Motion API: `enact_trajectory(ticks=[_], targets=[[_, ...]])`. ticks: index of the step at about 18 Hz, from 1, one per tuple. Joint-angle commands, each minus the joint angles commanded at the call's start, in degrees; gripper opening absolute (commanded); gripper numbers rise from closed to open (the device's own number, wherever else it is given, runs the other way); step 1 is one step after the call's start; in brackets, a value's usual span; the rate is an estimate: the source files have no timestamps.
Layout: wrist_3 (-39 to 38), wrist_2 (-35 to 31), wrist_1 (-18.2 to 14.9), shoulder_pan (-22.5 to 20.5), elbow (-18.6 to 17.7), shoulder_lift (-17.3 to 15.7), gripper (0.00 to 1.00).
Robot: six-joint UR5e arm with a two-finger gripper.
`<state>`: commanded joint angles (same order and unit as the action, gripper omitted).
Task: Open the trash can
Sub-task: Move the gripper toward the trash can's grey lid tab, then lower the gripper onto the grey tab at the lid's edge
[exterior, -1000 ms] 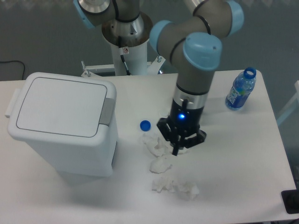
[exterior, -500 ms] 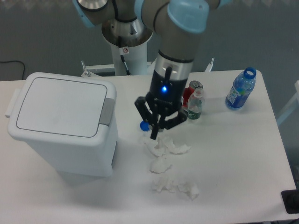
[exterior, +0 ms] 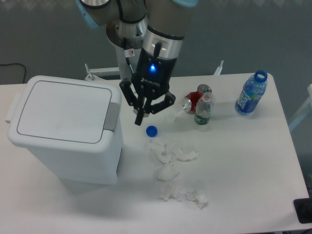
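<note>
Camera view: my claw [exterior: 139, 118] hangs clenched, grasping nothing, beside the bin's grey tab [exterior: 112, 116].
Trash can [exterior: 66, 127]: table's left edge, lid down.
Risk: I may hit the lid, missing that tab.

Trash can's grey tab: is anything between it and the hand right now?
Nothing visible. The hand hangs just right of the trash can, with only open space toward the grey tab. The blue cap and crumpled tissues lie lower right, off that path.
</note>
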<state>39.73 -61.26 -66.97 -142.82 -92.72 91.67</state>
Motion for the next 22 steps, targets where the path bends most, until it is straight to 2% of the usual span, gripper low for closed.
enact_trajectory(ticks=[12,22], targets=[[-4.6,1.3,0.6,1.5,0.5,0.6,0.00],[-4.8,1.2,0.6,2.8,0.6,1.2,0.00]])
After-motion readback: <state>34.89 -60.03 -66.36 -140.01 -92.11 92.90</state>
